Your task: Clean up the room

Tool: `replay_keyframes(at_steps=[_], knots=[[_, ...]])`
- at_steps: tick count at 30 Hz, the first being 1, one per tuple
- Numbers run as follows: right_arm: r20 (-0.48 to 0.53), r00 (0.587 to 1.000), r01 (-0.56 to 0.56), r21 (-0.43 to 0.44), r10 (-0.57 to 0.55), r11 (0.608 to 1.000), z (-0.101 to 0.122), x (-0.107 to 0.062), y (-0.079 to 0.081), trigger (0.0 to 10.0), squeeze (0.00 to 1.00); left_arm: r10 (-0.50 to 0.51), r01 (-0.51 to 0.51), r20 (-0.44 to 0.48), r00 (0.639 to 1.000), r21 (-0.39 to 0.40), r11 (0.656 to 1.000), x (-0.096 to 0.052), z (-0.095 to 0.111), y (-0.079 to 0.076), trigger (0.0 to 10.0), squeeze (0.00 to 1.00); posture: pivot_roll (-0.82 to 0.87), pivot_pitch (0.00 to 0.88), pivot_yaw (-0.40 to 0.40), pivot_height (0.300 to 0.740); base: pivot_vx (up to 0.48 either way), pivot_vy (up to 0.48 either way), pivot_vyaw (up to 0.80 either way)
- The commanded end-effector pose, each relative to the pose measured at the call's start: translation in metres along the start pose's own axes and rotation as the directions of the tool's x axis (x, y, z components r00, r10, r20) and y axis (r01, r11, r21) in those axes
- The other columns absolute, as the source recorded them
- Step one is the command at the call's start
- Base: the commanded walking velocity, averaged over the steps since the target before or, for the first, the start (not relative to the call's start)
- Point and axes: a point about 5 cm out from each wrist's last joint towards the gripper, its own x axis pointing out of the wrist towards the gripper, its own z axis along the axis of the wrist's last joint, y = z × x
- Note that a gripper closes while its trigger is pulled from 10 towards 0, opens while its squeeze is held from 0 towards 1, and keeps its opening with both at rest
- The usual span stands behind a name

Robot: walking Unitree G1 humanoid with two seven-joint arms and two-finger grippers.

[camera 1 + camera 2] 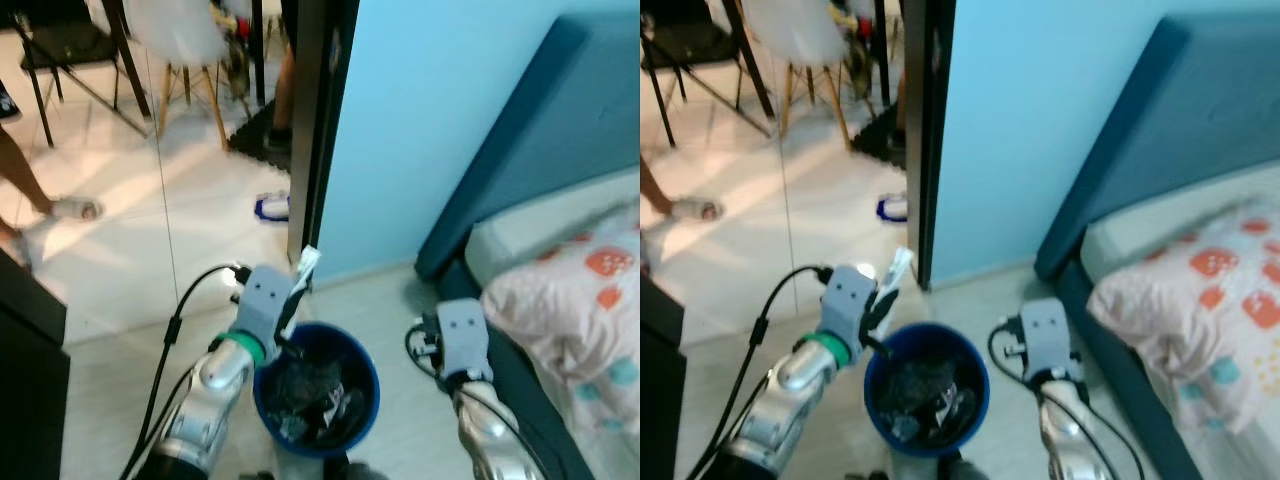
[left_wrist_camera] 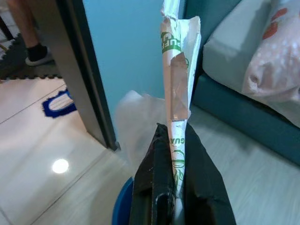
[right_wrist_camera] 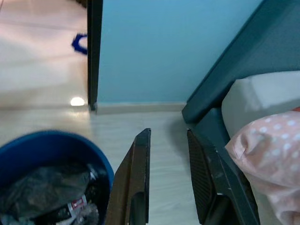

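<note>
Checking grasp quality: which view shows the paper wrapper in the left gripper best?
The left wrist view: the white wrapper with green print is close up, pinched between the left gripper fingers. Both eye views show it small and blurred above the blue bin.

Bin [image 1: 365,372] between both arms, bed [image 1: 560,230] right, doorway [image 1: 318,130] behind

head cams: both look down from above the blue bin [image 1: 316,388], sharing bin, doorway and bed [image 1: 560,300]
left wrist: close up along its tool [image 2: 171,187], sitting over the bin rim, facing the blue wall [image 2: 126,56]
right wrist: low beside the bin, facing wall and bed
</note>
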Motion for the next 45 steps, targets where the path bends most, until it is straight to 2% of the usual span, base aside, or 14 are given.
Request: replay_keyframes(at_steps=[1, 3, 5, 8, 9, 13, 14, 24, 25, 32, 36, 40, 43, 45], knots=[[0.015, 1.000, 0.008, -0.140, -0.006, 0.990, -0.006, -0.002, 0.001, 10.0, 0.00, -0.057, 0.060, 0.042, 0.997, -0.070, 0.996, -0.010, 0.018, 0.000, 10.0, 0.00, -0.10, 0.380, 0.080, 0.717, 0.000, 0.000, 0.00], [0.015, 1.000, 0.008, -0.140, -0.006, 0.990, -0.006, -0.002, 0.001, 10.0, 0.00, -0.057, 0.060, 0.042, 0.997, -0.070, 0.996, -0.010, 0.018, 0.000, 10.0, 0.00, -0.10, 0.380, 0.080, 0.717, 0.000, 0.000, 0.00], [-0.009, 1.000, -0.005, -0.278, 0.002, 0.960, -0.022, -0.005, 0.001, 10.0, 0.00, -0.102, 0.115, 0.104, 0.989, -0.130, 0.985, -0.037, 0.054, 0.013, 10.0, 0.00, -0.03, 0.439, 0.111, 0.717, 0.000, 0.000, 0.00], [-0.028, 1.000, -0.013, -0.295, 0.004, 0.955, -0.027, -0.006, 0.001, 10.0, 0.00, -0.102, 0.115, 0.107, 0.989, -0.128, 0.985, -0.043, 0.059, 0.015, 10.0, 0.00, -0.01, 0.448, 0.121, 0.717, 0.000, 0.000, 0.00], [-0.049, 0.999, -0.026, -0.307, 0.011, 0.951, -0.034, -0.007, 0.002, 10.0, 0.80, -0.098, 0.111, 0.108, 0.989, -0.124, 0.986, -0.048, 0.062, 0.018, 10.0, 0.00, 0.00, 0.450, 0.125, 0.717, 0.000, 0.000, 0.00], [-0.056, 0.998, -0.032, -0.309, 0.016, 0.951, -0.035, -0.007, 0.003, 10.0, 0.80, -0.095, 0.108, 0.107, 0.990, -0.124, 0.986, -0.049, 0.062, 0.019, 10.0, 0.00, 0.00, 0.450, 0.125, 0.717, 0.000, 0.000, 0.00], [-0.070, 0.997, -0.054, -0.303, 0.034, 0.952, -0.037, -0.006, 0.008, 10.0, 1.00, -0.085, 0.098, 0.107, 0.991, -0.122, 0.988, -0.049, 0.062, 0.020, 10.0, 0.00, 0.01, 0.441, 0.129, 0.717, 0.000, 0.000, 0.00], [-0.084, 0.994, -0.085, -0.241, 0.067, 0.967, -0.036, -0.002, 0.019, 10.0, 1.00, -0.066, 0.085, 0.139, 0.988, -0.137, 0.987, -0.044, 0.070, 0.022, 10.0, 0.00, 0.00, 0.391, 0.114, 0.717, 0.000, 0.000, 0.00], [-0.080, 0.995, -0.071, -0.203, 0.056, 0.976, -0.034, 0.001, 0.019, 10.0, 0.00, -0.057, 0.079, 0.145, 0.988, -0.150, 0.986, -0.042, 0.072, 0.023, 10.0, 0.00, -0.01, 0.378, 0.109, 0.717, 0.000, 0.000, 0.00], [-0.053, 0.998, -0.036, -0.133, 0.029, 0.991, -0.026, 0.005, 0.017, 10.0, 0.00, -0.046, 0.075, 0.153, 0.987, -0.191, 0.979, -0.035, 0.078, 0.021, 10.0, 0.00, -0.04, 0.329, 0.094, 0.717, 0.000, 0.000, 0.00], [0.017, 1.000, -0.021, -0.060, 0.022, 0.998, -0.012, 0.011, 0.016, 10.0, 0.00, -0.057, 0.120, 0.253, 0.966, -0.243, 0.962, -0.019, 0.112, 0.014, 10.0, 0.00, -0.06, 0.278, 0.085, 0.717, 0.000, 0.000, 0.00], [0.045, 0.998, -0.036, -0.038, 0.037, 0.999, -0.005, 0.012, 0.019, 10.0, 0.00, -0.129, 0.202, 0.306, 0.943, -0.221, 0.954, -0.021, 0.133, 0.010, 10.0, 0.00, -0.07, 0.259, 0.077, 0.717, 0.000, 0.000, 0.00], [0.093, 0.995, -0.042, 0.022, 0.040, 0.999, 0.009, 0.015, 0.023, 10.0, 0.00, -0.235, 0.293, 0.281, 0.931, -0.188, 0.937, -0.030, 0.127, 0.000, 10.0, 0.00, -0.06, 0.253, 0.074, 0.717, 0.000, 0.000, 0.00], [0.159, 0.987, -0.035, 0.092, 0.020, 0.995, 0.030, 0.020, 0.021, 10.0, 0.00, -0.223, 0.252, 0.157, 0.962, -0.199, 0.947, -0.032, 0.089, -0.001, 10.0, 0.00, -0.07, 0.250, 0.066, 0.717, 0.000, 0.000, 0.00]])
